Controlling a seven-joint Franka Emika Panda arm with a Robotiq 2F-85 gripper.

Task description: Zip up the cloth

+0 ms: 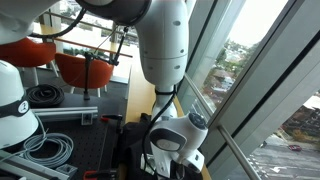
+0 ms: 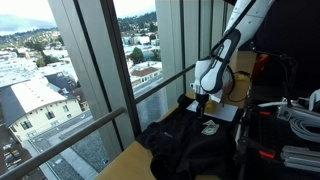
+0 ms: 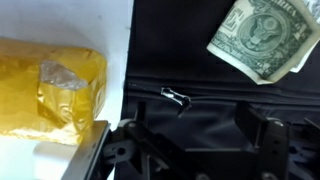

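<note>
Gripper [image 3: 196, 150] released, jaws spread, nothing held. Cloth [image 3: 215, 118] lies right under it: black, matte, soft, lightly wrinkled. Small metal zip pull [image 3: 177, 97] sits just ahead. Risk: the pull is thin and flat, so closing may pinch fabric instead and bunch it. Farther ahead, a creased banknote [image 3: 262, 40].

One cloth [image 2: 188, 146], one banknote [image 3: 262, 35] (a dollar)
</note>
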